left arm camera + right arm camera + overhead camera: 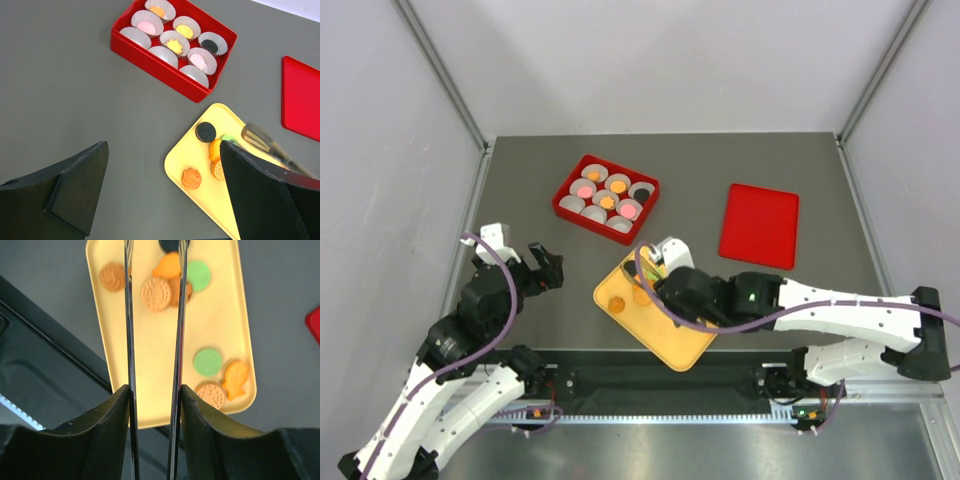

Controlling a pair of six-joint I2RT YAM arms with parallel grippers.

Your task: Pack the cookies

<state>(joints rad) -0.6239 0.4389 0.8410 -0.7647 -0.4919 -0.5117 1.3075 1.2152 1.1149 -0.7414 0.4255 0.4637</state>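
Note:
Loose cookies lie on a yellow tray (672, 342): an orange swirl (112, 276), a round biscuit (156, 293), green discs (208, 362) and a fish shape (235, 378). My right gripper (154, 390) is shut on metal tongs (129, 315). The tongs' two blades reach over the tray's far end, near a black cookie (206, 131). A red box (160, 72) holds white paper cups, some with a cookie inside, such as a pink one (145, 25). My left gripper (162, 145) hangs open and empty above the table, left of the tray.
A flat red lid (759, 225) lies to the right of the box. The tray's near corner sits close to the black rail at the table's front edge (620, 380). Grey walls enclose the table on three sides.

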